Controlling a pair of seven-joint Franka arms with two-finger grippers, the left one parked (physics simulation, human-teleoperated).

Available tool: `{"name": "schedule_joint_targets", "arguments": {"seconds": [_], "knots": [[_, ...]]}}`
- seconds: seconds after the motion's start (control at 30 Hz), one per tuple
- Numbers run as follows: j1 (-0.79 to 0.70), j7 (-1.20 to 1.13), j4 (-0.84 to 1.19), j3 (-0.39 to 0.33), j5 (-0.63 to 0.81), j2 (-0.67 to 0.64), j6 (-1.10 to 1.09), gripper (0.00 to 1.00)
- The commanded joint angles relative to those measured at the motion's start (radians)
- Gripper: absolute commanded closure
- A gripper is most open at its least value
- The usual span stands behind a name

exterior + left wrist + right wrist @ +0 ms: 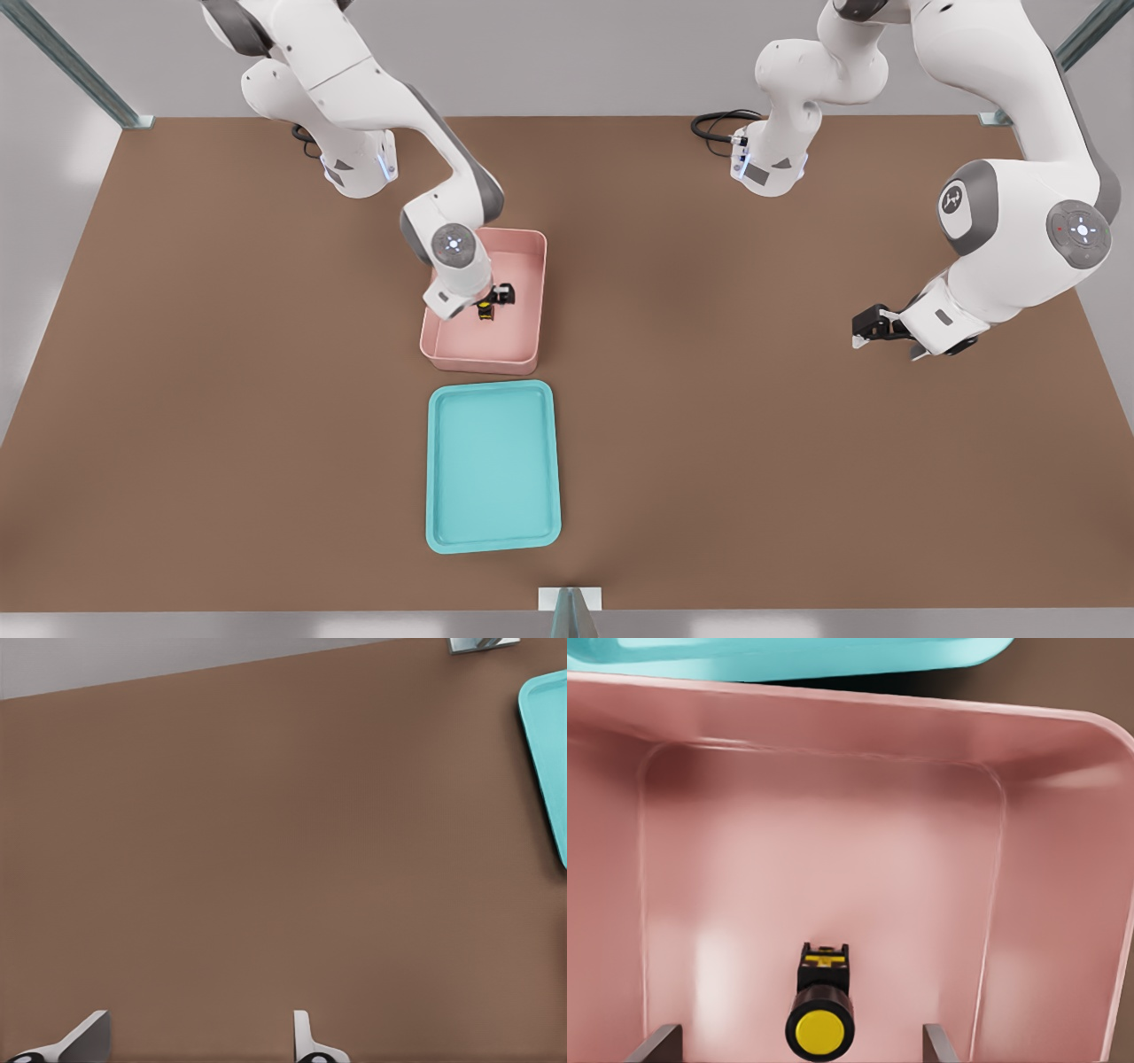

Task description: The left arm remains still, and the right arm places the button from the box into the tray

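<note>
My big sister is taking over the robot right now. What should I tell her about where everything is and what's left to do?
Gripper: over the pink box, fingers open above the button, not gripping yet.
Button: lying on the box floor, yellow cap facing the wrist camera.
Tray: on the table right next to the box, nothing in it.
Done: the right arm has moved above the button.
Left: go down and close on the button, lift it out, carry it over and put it in the tray.

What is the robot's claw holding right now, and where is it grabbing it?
Nothing yet. The gripper is over the pink box, open, with its fingers apart above the button, not touching it.
</note>
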Motion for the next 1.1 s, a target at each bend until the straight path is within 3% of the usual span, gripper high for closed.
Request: {"name": "schedule_joint_targets", "arguments": {"seconds": [0.0,0.63,0.87,0.93,1.07], "knots": [[0.000,0.091,0.002,0.000,0.001,0.016,0.055,0.00],[0.025,0.081,-0.043,0.000,0.001,0.043,0.077,0.01],[0.011,0.079,-0.058,0.000,0.000,0.050,0.084,0.23],[0.012,0.081,-0.056,0.000,0.001,0.056,0.095,0.24],[0.014,0.091,-0.050,-0.002,0.009,0.061,0.095,0.38]]}}
